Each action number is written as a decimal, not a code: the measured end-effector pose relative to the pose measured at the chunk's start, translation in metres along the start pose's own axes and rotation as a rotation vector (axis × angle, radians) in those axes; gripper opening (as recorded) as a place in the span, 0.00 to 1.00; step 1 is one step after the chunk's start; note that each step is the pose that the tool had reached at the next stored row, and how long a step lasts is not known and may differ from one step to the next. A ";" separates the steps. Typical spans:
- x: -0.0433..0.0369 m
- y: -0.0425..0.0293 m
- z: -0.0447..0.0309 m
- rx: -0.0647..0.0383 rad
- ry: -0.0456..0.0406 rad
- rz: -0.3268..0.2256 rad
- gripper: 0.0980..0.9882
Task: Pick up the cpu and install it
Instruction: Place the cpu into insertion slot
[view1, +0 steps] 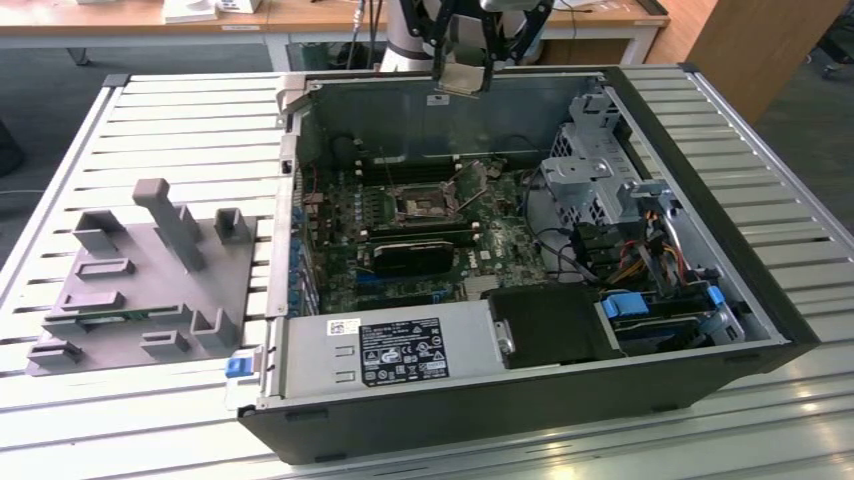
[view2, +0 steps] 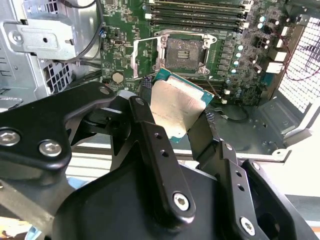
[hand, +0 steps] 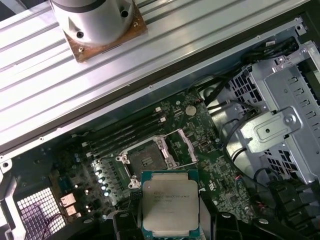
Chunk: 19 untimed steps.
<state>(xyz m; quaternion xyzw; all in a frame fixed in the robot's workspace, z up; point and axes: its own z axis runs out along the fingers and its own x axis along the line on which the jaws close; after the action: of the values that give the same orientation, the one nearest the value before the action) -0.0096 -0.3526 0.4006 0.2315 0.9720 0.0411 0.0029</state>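
The cpu (view2: 174, 108) is a flat square chip with a silvery top and a green border. My gripper (view2: 175, 117) is shut on it, one black finger on each side. In the exterior view the gripper (view1: 465, 68) hangs high over the far wall of the open computer case, with the cpu (view1: 462, 78) between its fingers. The first wrist view shows the cpu (hand: 170, 201) held above the motherboard. The open cpu socket (hand: 146, 161) with its raised metal frame lies below and a little ahead of the chip. That socket (view1: 424, 204) sits mid-board in the exterior view and also appears in the second wrist view (view2: 183, 53).
The open black computer case (view1: 534, 390) lies on a slatted metal table (view1: 174, 110). Inside are memory slots (hand: 125, 132), a black heatsink block (view1: 416, 255), a metal drive cage (view1: 598, 170) and cables. A grey fixture (view1: 147, 280) with upright blocks stands at the exterior view's left.
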 end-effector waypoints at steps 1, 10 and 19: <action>0.0000 0.0000 0.0000 0.000 -0.0004 0.004 0.50; 0.0002 0.0005 0.0002 0.000 -0.0035 0.038 0.50; 0.0004 0.0008 0.0002 0.000 -0.0060 0.065 0.50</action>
<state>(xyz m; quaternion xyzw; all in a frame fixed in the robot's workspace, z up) -0.0096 -0.3517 0.4004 0.2630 0.9639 0.0403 0.0044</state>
